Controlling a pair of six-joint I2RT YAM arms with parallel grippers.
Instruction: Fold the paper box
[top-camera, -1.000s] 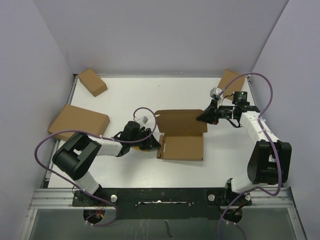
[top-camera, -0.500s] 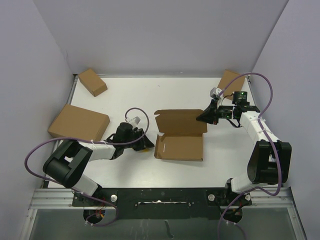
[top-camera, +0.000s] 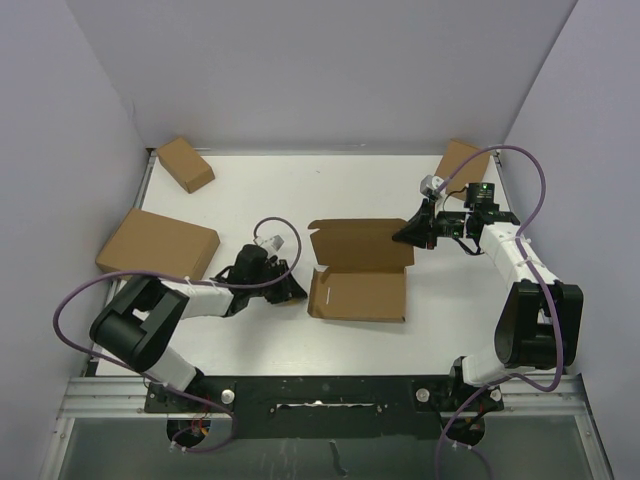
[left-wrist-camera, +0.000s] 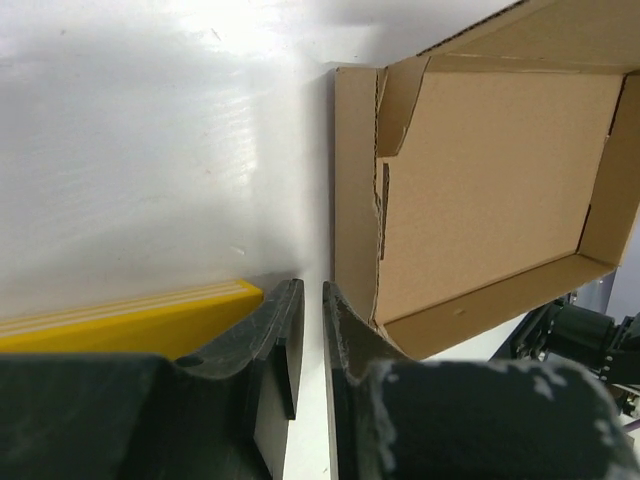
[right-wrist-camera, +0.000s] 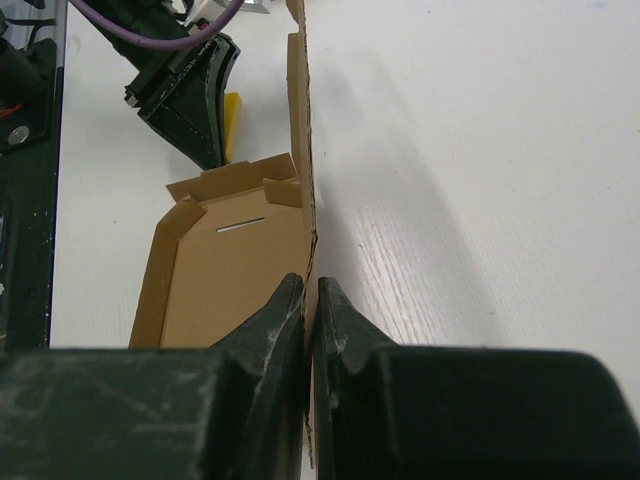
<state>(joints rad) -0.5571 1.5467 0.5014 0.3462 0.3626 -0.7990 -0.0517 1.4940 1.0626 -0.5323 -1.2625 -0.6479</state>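
Note:
The paper box (top-camera: 360, 272) lies open in the middle of the table, its tray towards me and its lid panel raised behind. My right gripper (top-camera: 405, 236) is shut on the right edge of the lid panel (right-wrist-camera: 298, 150), and the cardboard runs between its jaws (right-wrist-camera: 311, 285). My left gripper (top-camera: 296, 290) sits low on the table just left of the box's left wall (left-wrist-camera: 352, 190). Its jaws (left-wrist-camera: 312, 292) are closed to a thin gap with only table between them. The tray's inside (left-wrist-camera: 490, 180) shows a folded-in side flap.
A small yellow block (left-wrist-camera: 130, 318) lies on the table against my left gripper's outer finger; it also shows in the right wrist view (right-wrist-camera: 232, 118). Closed cardboard boxes stand at the back left (top-camera: 185, 163), the left edge (top-camera: 158, 243) and the back right (top-camera: 460, 163).
My left gripper has drawn back to the left, off the box's left edge, then crept slightly back towards it. The box's left side shifted a little left. The right arm has not moved.

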